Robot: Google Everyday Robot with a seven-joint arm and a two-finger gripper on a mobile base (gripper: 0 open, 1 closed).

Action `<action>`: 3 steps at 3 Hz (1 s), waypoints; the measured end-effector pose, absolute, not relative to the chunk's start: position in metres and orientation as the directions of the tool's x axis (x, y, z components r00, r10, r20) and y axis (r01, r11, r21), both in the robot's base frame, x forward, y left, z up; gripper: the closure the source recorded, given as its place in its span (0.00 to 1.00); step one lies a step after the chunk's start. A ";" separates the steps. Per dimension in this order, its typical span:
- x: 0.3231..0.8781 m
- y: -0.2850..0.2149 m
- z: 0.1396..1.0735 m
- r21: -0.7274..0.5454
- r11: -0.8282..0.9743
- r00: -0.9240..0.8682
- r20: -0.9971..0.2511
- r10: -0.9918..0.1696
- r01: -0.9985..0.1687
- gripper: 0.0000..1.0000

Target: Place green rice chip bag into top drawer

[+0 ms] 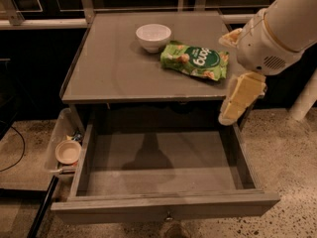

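The green rice chip bag (195,60) lies flat on the grey table top (114,68), at the right, just right of a white bowl (153,35). The top drawer (163,206) below is pulled fully out and its inside shows nothing in it. My gripper (241,99) hangs from the white arm at the table's right edge, above the drawer's right side wall. It is below and to the right of the bag, apart from it, and holds nothing that I can see.
A translucent plastic bin (55,142) with a small dish (68,151) stands on the floor left of the drawer. A dark cable (15,157) lies on the floor at the left. A pale post (303,100) stands at the right.
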State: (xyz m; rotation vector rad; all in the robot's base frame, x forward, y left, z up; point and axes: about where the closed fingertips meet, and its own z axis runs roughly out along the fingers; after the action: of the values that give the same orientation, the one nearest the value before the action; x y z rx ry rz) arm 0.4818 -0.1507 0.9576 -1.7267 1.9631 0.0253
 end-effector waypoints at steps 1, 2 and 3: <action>0.521 -0.153 0.948 -0.359 0.195 -0.028 -0.421 -0.907 -0.913 0.00; 0.523 -0.152 0.947 -0.358 0.198 -0.031 -0.422 -0.906 -0.913 0.00; 0.546 -0.156 0.930 -0.367 0.216 -0.041 -0.431 -0.902 -0.905 0.00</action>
State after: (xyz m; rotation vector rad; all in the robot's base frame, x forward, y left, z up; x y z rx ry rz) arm 0.5465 -0.1556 0.9299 -1.6649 1.9187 0.0073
